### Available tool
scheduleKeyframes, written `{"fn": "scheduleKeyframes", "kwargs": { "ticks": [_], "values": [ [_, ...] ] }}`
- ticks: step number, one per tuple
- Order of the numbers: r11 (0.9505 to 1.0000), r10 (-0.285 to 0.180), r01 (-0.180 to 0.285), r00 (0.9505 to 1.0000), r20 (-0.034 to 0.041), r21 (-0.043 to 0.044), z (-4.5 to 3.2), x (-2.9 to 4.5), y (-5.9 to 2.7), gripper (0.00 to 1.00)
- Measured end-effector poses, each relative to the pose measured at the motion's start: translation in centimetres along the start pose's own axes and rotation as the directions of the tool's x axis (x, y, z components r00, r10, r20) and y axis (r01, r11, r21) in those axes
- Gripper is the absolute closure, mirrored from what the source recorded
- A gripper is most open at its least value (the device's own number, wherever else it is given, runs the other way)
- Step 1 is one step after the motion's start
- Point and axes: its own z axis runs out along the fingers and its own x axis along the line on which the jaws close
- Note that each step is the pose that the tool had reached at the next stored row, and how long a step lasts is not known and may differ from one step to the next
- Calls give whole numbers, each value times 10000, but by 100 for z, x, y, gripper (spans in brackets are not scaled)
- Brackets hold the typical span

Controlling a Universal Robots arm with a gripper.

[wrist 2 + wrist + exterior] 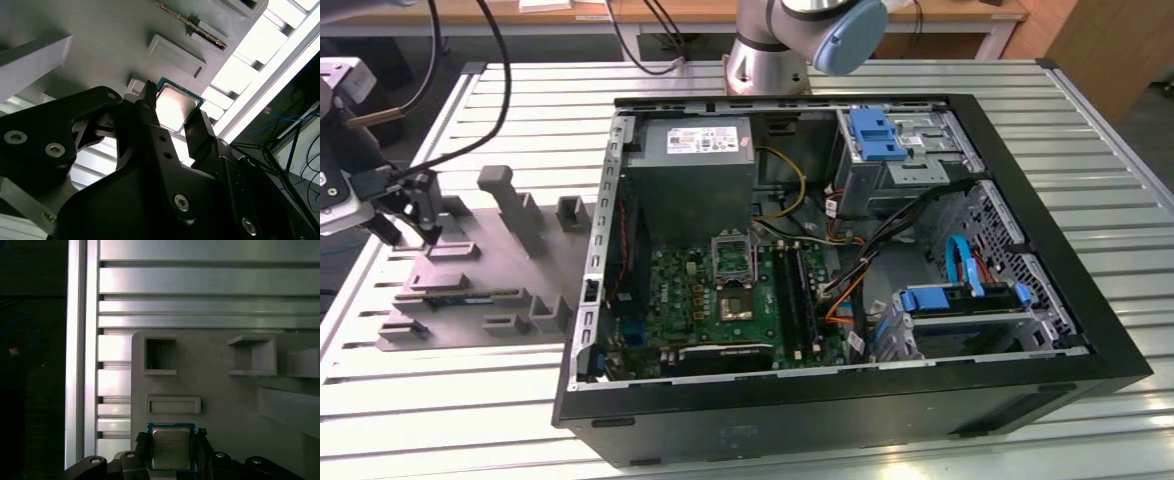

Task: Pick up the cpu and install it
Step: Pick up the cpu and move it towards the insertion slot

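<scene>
The cpu (pixel 171 447) is a small square chip with a silvery top and a blue-green rim, and it also appears in the second wrist view as the cpu (pixel 175 106). My gripper (pixel 171 452) is shut on it, with a black finger against each of two opposite edges. In the exterior view my gripper (pixel 424 232) hangs at the far left, over the back corner of the grey plastic tray (pixel 480 320). The chip is held level in the air, clear of the tray. The motherboard socket (pixel 736 300) lies open inside the computer case (pixel 854 400).
The tray carries upright posts (pixel 518 205) and small pockets (pixel 160 356). A memory stick (pixel 460 297) lies in a tray slot. The case holds a grey power-supply box (pixel 694 165), blue drive brackets (pixel 874 135) and loose cables (pixel 854 270). The arm's base (pixel 767 60) stands behind the case on the slatted table (pixel 454 390).
</scene>
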Motion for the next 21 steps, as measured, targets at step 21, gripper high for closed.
{"fn": "scheduleKeyframes", "kwargs": {
  "ticks": [21],
  "values": [
    [10000, 0, 0, 10000, 1, -1, -153, -1, 6, 53]
  ]
}}
